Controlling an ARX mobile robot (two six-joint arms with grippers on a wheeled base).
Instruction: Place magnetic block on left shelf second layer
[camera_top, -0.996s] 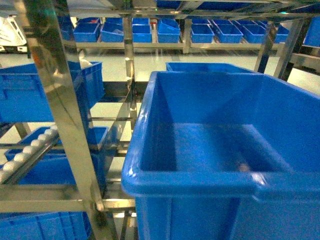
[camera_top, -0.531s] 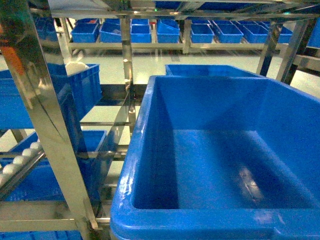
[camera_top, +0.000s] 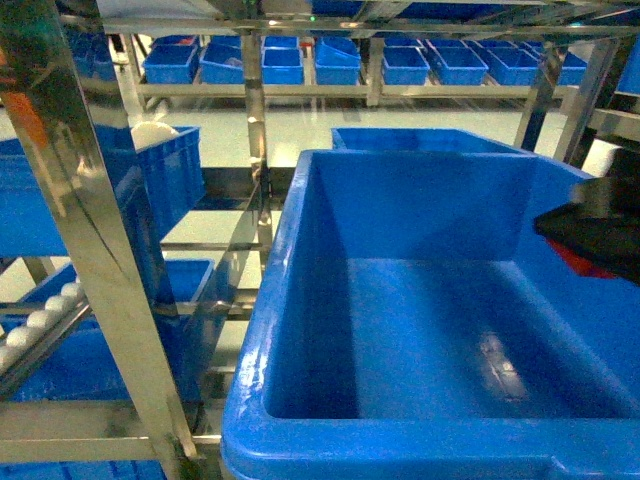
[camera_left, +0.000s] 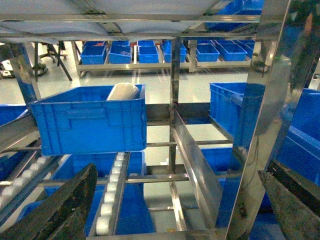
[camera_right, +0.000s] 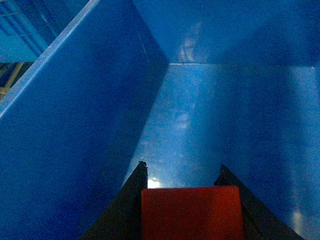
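One small red cube pinched between the right gripper's two dark fingers — above one large deep blue plastic bin. Left gripper spread wide — holding nothing.

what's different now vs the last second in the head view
The right gripper has come into view from the right edge, over the large blue bin, shut on the red magnetic block. A second ago the camera shifted, so the bin sat lower and larger; since then the framing has held. The bin, empty inside, and the steel rack have not moved.
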